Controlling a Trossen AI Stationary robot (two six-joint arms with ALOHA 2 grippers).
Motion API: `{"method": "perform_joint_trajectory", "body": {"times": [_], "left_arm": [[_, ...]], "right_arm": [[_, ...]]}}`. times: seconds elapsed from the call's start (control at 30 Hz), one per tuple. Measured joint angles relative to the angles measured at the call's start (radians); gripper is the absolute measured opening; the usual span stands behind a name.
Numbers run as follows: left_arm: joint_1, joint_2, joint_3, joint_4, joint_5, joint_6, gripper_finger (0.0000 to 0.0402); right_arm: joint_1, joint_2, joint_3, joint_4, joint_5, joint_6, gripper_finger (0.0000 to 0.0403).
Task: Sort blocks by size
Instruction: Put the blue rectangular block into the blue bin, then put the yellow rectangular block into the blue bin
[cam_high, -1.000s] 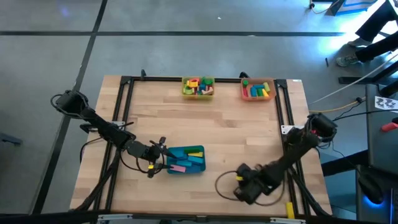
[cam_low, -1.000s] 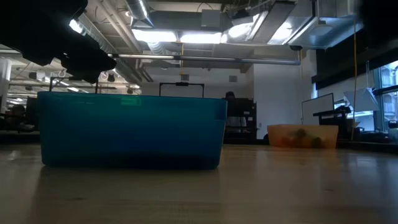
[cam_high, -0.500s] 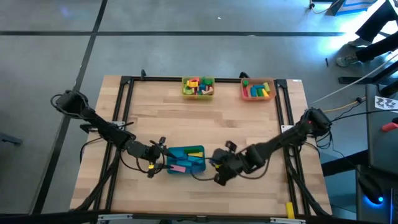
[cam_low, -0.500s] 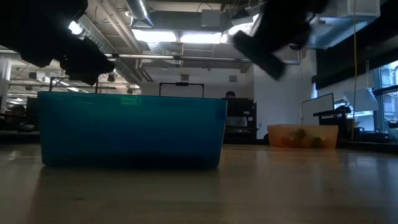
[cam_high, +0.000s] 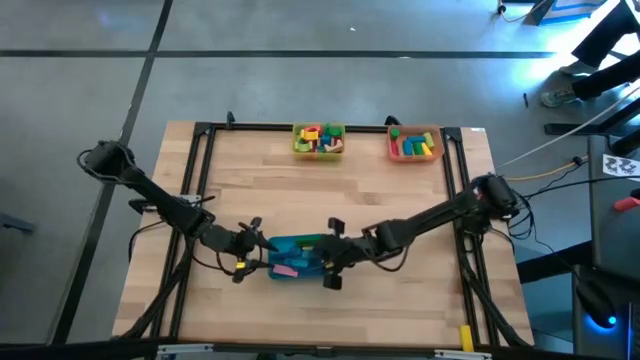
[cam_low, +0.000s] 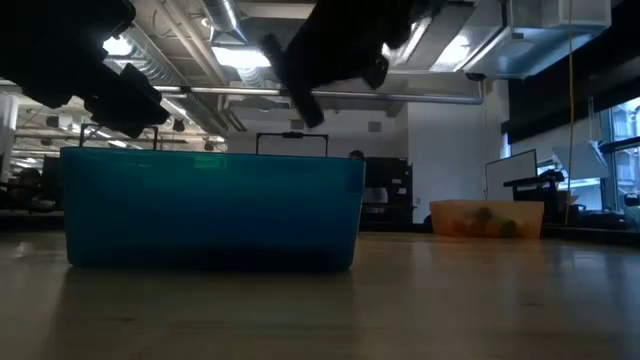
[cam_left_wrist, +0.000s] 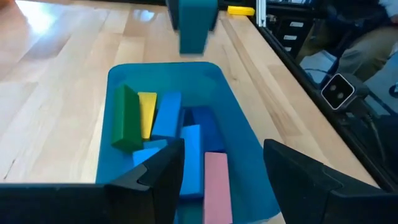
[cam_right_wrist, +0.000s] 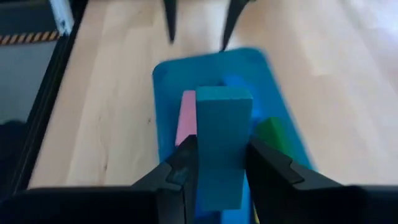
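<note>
A teal tray (cam_high: 298, 256) stands on the table's near middle. In it lie long blocks: green (cam_left_wrist: 124, 118), yellow (cam_left_wrist: 147, 112), blue (cam_left_wrist: 165, 116) and pink (cam_left_wrist: 214, 180). My right gripper (cam_right_wrist: 221, 168) hangs over the tray's right end (cam_high: 322, 258), shut on a teal-blue block (cam_right_wrist: 221, 134), which also shows in the left wrist view (cam_left_wrist: 196, 28). My left gripper (cam_left_wrist: 217, 168) stands open at the tray's left end (cam_high: 272, 252), just above the rim, with nothing between its fingers. My right gripper pinches the teal-blue block by two opposite long sides (cam_right_wrist: 202, 155) between its two fingers. The fingers (cam_right_wrist: 267, 165) come slanting down from the table's right side and lie along the block, which sticks out past them. The block is clear of the tray, above its right part.
A yellow tray (cam_high: 318, 140) and an orange tray (cam_high: 414, 144), both holding mixed blocks, stand at the table's far edge. A black frame (cam_high: 205, 160) runs along the table's sides. Bare wood lies between the far trays and the teal tray.
My right gripper has swung from the table's near right part toward the left and a little up, ending over the teal tray's right end, and its wrist has rolled on the way.
</note>
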Motion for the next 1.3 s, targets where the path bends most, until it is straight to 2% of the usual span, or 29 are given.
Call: {"method": "perform_joint_trajectory", "body": {"times": [0.2,0.47,0.57,0.8,0.93,1.07,1.3], "left_arm": [[0.000,0.000,0.000,-0.010,0.000,-0.003,0.0202],[0.000,0.000,0.000,-0.007,-0.007,-0.002,0.0202],[0.000,0.000,0.000,-0.005,-0.007,-0.002,0.0202],[0.000,0.000,0.000,-0.003,-0.008,-0.010,0.0202],[0.000,0.000,0.000,-0.001,-0.008,-0.010,0.0202],[0.000,0.000,0.000,0.003,-0.008,-0.017,0.0202],[0.000,0.000,0.000,0.008,-0.008,-0.030,0.0202]], "right_arm": [[-0.005,0.071,-0.002,-0.019,-0.045,-0.006,0.0111],[-0.006,0.089,-0.002,-0.041,-0.043,-0.010,0.0121],[-0.006,0.089,-0.002,-0.025,-0.038,-0.003,0.0146],[-0.006,0.085,-0.001,-0.021,-0.042,-0.009,0.0233],[-0.004,0.046,-0.001,-0.038,-0.042,-0.010,0.0262],[-0.004,-0.006,-0.001,-0.113,-0.042,0.006,0.0267],[-0.004,-0.034,-0.001,-0.249,-0.043,0.027,0.0244]]}}
